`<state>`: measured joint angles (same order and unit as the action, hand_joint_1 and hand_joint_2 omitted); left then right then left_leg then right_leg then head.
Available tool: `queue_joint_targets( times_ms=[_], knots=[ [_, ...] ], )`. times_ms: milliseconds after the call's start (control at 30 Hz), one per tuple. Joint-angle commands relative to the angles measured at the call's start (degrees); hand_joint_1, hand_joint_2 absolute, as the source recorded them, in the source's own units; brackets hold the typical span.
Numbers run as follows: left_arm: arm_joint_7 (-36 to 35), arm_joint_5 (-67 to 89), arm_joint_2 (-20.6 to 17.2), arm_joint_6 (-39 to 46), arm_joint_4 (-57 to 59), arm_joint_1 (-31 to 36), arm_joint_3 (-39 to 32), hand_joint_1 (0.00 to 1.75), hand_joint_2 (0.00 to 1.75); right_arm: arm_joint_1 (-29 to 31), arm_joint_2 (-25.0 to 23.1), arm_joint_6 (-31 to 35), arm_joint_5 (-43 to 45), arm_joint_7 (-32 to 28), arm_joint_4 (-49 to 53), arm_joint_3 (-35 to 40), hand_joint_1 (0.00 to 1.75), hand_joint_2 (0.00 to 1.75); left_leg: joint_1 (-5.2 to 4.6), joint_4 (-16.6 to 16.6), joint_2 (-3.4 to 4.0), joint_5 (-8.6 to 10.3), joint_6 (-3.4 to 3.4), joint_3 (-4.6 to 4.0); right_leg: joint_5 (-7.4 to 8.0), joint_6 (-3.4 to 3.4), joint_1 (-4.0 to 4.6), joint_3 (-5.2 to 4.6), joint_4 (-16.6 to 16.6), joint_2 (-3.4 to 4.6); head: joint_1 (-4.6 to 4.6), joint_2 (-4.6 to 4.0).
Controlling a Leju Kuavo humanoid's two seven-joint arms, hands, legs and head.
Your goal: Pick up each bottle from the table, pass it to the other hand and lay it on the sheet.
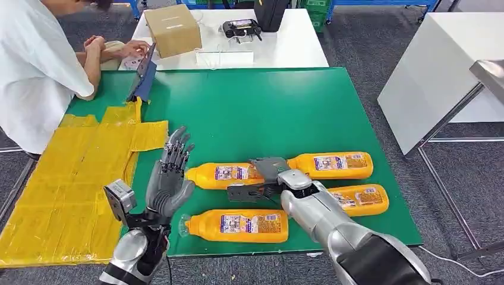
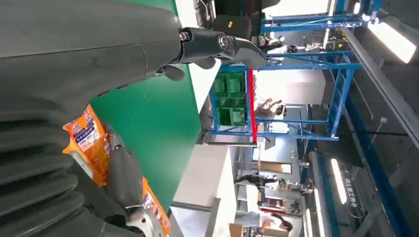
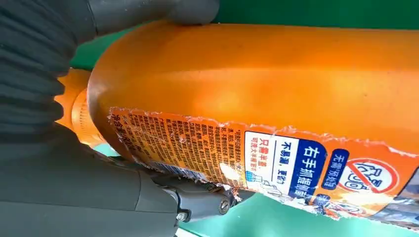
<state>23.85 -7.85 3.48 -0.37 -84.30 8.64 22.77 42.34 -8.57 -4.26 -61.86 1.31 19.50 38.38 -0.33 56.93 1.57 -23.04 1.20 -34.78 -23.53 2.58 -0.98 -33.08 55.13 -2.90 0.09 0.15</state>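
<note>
Several orange bottles lie on the green table (image 1: 261, 113). My right hand (image 1: 261, 178) grips the base end of the middle-left bottle (image 1: 223, 175); in the right wrist view that bottle (image 3: 276, 84) sits between the thumb (image 3: 188, 10) and the fingers (image 3: 197, 202). It still lies on the table. My left hand (image 1: 169, 175) is raised upright just left of this bottle's cap, fingers spread, holding nothing. Its fingers (image 2: 217, 47) show in the left wrist view. The other bottles lie at the far right (image 1: 336, 165), the near right (image 1: 359, 199) and the front (image 1: 238, 225). The yellow sheet (image 1: 71, 178) covers the table's left side.
A person in a white shirt (image 1: 35, 65) leans on the table's far left corner beside a propped tablet (image 1: 142, 77). Behind stands a white table (image 1: 267, 53) with a cardboard box (image 1: 172, 29) and a controller (image 1: 241, 28). Another white table (image 1: 440, 65) stands at the right.
</note>
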Motion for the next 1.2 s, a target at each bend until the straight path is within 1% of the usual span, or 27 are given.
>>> queue_joint_targets(
  times_ms=[33,67,100,167,200,267,367,433,467,533,567,600,633,700,733,800,833,933,967,1100,1133,1167,1200],
  knots=[
    [-0.39,0.15,-0.05,0.27,3.58,1.88,1.18,0.00,1.75,-3.75,0.91,-0.41,-1.74,1.48,-5.24,4.91,1.54,1.75,0.07,-0.08,-0.21,-0.01,-0.05,0.20,-0.02,-0.03,0.05,0.28,-0.11,-0.04,-0.02,0.00],
    [-0.43,0.17,-0.05,0.35,3.55,1.82,1.09,0.00,1.75,-3.77,0.87,-0.33,-1.96,1.73,-5.25,5.06,1.75,1.75,0.12,-0.14,-0.33,0.01,-0.10,0.23,-0.01,-0.08,0.09,0.35,-0.20,-0.04,0.00,0.00],
    [-0.52,0.21,-0.04,0.58,3.48,1.69,0.86,0.00,1.75,-3.86,0.86,0.20,-2.17,2.33,-5.13,5.11,1.75,1.75,0.14,-0.15,-0.38,0.00,-0.13,0.25,-0.03,-0.10,0.10,0.40,-0.22,-0.03,-0.02,0.00],
    [-0.69,0.36,0.05,0.85,3.31,1.38,0.49,0.00,1.75,-3.99,0.86,1.75,-2.06,3.11,-4.94,4.41,1.75,1.75,0.10,-0.09,-0.20,-0.02,-0.09,0.25,-0.03,-0.05,0.07,0.36,-0.14,-0.08,-0.02,0.00],
    [-0.83,0.50,0.01,0.99,3.34,1.28,0.46,0.00,1.75,-4.02,0.89,2.96,-1.58,3.28,-4.66,3.76,1.75,1.75,0.14,-0.12,-0.31,0.00,-0.12,0.26,-0.04,-0.09,0.10,0.41,-0.19,-0.10,-0.02,0.00],
    [-1.15,0.95,-0.09,1.32,2.62,0.48,0.12,0.00,1.75,-3.76,0.88,6.73,-0.67,3.13,-4.08,2.15,1.75,1.75,0.09,-0.09,-0.13,-0.03,-0.07,0.26,-0.04,-0.04,0.06,0.37,-0.13,-0.04,-0.02,0.00],
    [-1.67,1.81,-0.18,1.95,0.54,-1.31,-0.87,0.00,1.75,-3.23,0.85,13.24,-0.42,3.62,-2.46,0.26,1.75,1.75,0.12,-0.10,-0.19,-0.01,-0.11,0.20,-0.02,-0.09,0.08,0.33,-0.15,0.06,-0.02,0.00],
    [-1.98,2.40,-0.20,2.22,-0.98,-2.56,-1.59,0.00,1.75,-3.42,1.00,17.02,-0.64,4.05,-1.10,-1.05,1.75,1.75,0.08,-0.03,-0.01,-0.05,-0.07,0.17,-0.02,-0.03,0.05,0.26,-0.05,0.09,0.00,0.00],
    [-2.16,2.74,-0.22,2.50,-1.72,-3.21,-1.94,0.00,1.75,-3.72,1.10,19.01,-0.95,4.06,-0.46,-1.42,1.75,1.75,0.11,-0.04,-0.05,-0.04,-0.11,0.13,-0.01,-0.08,0.07,0.25,-0.08,0.20,-0.02,0.00],
    [-2.43,3.48,-0.30,2.83,-3.22,-4.84,-2.71,0.00,1.75,-4.73,1.35,24.48,-1.48,4.17,1.31,-3.14,1.75,1.75,0.07,-0.04,0.00,-0.03,-0.06,0.02,0.03,-0.04,0.04,0.64,-0.05,0.12,-0.02,0.00],
    [-2.65,3.98,-0.26,3.22,-3.90,-5.71,-3.19,0.00,1.75,-5.26,2.08,31.70,-5.42,7.71,2.71,-1.29,1.75,1.75,0.09,-0.03,-0.07,-0.01,-0.06,-0.03,0.03,-0.06,0.06,0.64,-0.06,0.13,0.00,0.00],
    [-2.81,4.33,-0.17,3.40,-4.32,-6.42,-3.60,0.00,1.75,-5.92,1.94,35.81,-6.27,8.28,3.66,-2.36,1.75,1.75,0.07,-0.02,-0.03,0.01,-0.03,-0.04,0.04,-0.01,0.05,0.64,-0.04,0.08,0.00,0.00],
    [-2.97,4.60,-0.17,3.45,-4.50,-6.85,-3.72,0.00,1.75,-7.07,1.83,38.90,-4.12,6.51,5.52,-5.12,1.75,1.75,0.12,-0.03,-0.09,-0.02,-0.06,-0.04,0.01,-0.06,0.08,0.67,-0.07,0.16,-0.02,0.00],
    [-3.05,5.34,-0.05,3.69,-5.40,-8.17,-3.88,0.00,1.75,-9.09,2.04,43.39,-3.49,4.51,9.59,-8.73,1.75,1.75,0.08,-0.03,-0.08,-0.01,-0.02,-0.10,0.01,-0.03,0.05,0.63,-0.05,0.15,0.00,0.00],
    [-3.04,5.40,-0.05,3.71,-5.52,-8.34,-3.83,0.00,1.75,-9.16,2.07,43.20,-3.53,4.53,9.89,-8.86,1.75,1.75,0.09,0.01,-0.15,0.00,-0.02,-0.23,0.00,-0.02,0.05,0.55,-0.01,0.14,0.00,0.00],
    [-3.04,5.40,-0.05,3.71,-5.52,-8.34,-3.83,0.00,1.75,-9.16,2.07,43.20,-3.53,4.53,9.89,-8.86,1.75,1.75,0.05,0.01,-0.07,0.02,0.00,-0.47,0.05,0.03,0.04,0.34,0.03,0.17,0.00,0.00],
    [-3.04,5.40,-0.05,3.71,-5.52,-8.34,-3.83,0.00,1.75,-9.16,2.07,43.20,-3.53,4.53,9.89,-8.86,1.75,1.75,0.07,0.02,-0.08,-0.04,-0.04,-0.44,0.01,0.03,0.05,0.36,0.04,0.24,-0.02,0.00],
    [-3.04,5.42,0.01,3.72,-5.55,-8.23,-3.85,0.00,1.75,-9.22,2.06,43.17,-3.65,4.54,9.96,-8.91,1.75,1.75,0.04,0.01,-0.19,0.04,-0.01,-0.59,0.04,0.07,0.03,0.22,0.04,0.02,-0.02,0.00],
    [-3.04,5.42,0.01,3.72,-5.55,-8.23,-3.85,0.00,1.75,-9.22,2.06,43.17,-3.65,4.54,9.96,-8.91,1.75,1.75,0.08,0.05,-0.22,-0.01,-0.04,-0.57,-0.01,0.03,0.06,0.25,0.06,0.08,-0.02,0.00],
    [-3.04,5.42,0.01,3.72,-5.55,-8.23,-3.85,0.00,1.75,-9.22,2.06,43.17,-3.65,4.54,9.96,-8.91,1.75,1.75,0.03,0.01,-0.14,0.04,0.00,-0.78,0.05,0.07,0.04,0.01,0.05,0.09,-0.02,0.00],
    [-3.11,5.59,0.12,3.82,-5.52,-8.24,-3.95,0.00,1.75,-9.99,2.07,44.26,-3.21,3.81,11.94,-10.24,1.75,1.75,0.06,0.06,-0.15,-0.01,-0.02,-0.73,0.00,0.04,0.05,0.07,0.07,0.17,-0.02,0.00],
    [-3.26,5.95,0.25,3.96,-5.40,-8.25,-3.97,0.00,1.75,-11.98,2.12,44.26,-1.94,2.02,16.62,-13.41,1.75,1.75,0.03,0.01,-0.16,0.04,0.00,-0.79,0.04,0.07,0.02,0.01,0.06,0.08,0.00,0.00],
    [-3.39,6.54,0.55,4.35,-5.62,-8.76,-4.18,0.00,1.75,-15.16,1.52,44.26,-5.16,-0.15,22.96,-18.98,1.75,1.75,0.03,0.02,-0.15,0.06,0.01,-0.85,0.06,0.08,0.04,-0.04,0.05,0.04,0.00,0.00]
  ],
)
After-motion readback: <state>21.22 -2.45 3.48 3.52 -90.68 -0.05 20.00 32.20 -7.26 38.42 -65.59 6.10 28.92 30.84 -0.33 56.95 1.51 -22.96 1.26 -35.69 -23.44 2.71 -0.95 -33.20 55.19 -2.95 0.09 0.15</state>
